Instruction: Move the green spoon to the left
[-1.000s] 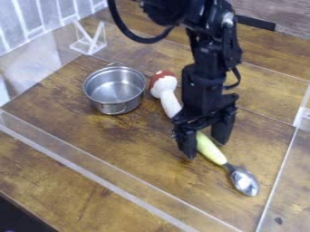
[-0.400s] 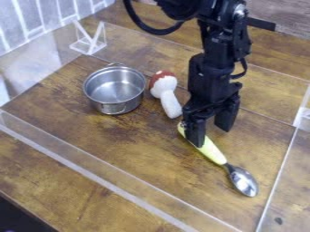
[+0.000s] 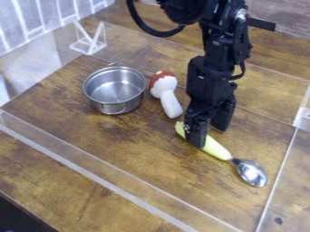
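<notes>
The green spoon (image 3: 213, 145) lies on the wooden table right of centre, its yellow-green handle pointing up-left and its shiny metal bowl (image 3: 251, 172) towards the lower right. My gripper (image 3: 208, 129) points straight down over the handle's upper end. It is open, with one dark finger (image 3: 194, 134) on the near-left side of the handle and the other on the far-right side. The fingers hide part of the handle just below its tip. I cannot tell whether the fingers touch the handle.
A white stubby object with a red tip (image 3: 168, 93) lies just left of the gripper. A small metal pot (image 3: 115, 89) stands further left. A clear plastic wall (image 3: 109, 172) runs along the table's near side, and a clear stand (image 3: 85, 39) sits at the back left.
The gripper has rolled about its vertical axis and edged slightly up the picture over the handle. The spoon's bowl now lies a little further right and up than before.
</notes>
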You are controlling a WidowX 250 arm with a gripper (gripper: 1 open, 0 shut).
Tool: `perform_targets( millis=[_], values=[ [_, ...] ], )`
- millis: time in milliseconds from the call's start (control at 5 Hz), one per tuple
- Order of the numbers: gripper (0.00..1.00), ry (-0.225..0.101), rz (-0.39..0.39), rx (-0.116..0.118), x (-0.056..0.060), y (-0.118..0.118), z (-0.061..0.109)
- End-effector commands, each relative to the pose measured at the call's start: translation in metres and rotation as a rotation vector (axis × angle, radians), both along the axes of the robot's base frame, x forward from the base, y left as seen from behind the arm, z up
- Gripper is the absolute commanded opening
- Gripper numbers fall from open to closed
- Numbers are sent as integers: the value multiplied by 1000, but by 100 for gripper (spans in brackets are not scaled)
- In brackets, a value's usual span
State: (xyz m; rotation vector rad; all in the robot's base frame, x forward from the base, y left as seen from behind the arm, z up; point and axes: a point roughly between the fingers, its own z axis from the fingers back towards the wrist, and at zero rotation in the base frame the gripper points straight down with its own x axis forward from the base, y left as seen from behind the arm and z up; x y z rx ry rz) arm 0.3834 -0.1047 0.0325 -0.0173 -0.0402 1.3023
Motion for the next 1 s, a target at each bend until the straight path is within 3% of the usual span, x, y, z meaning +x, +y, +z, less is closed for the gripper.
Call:
perform_targets(
  millis=[0, 200, 600, 800],
  values=[
    [100, -41, -7, 1, 10, 1, 14],
    [100, -33, -21, 8, 12, 3, 15],
    [100, -13, -164, 21, 11, 17, 18],
    [100, -2, -87, 25, 16, 16, 20]
  ],
)
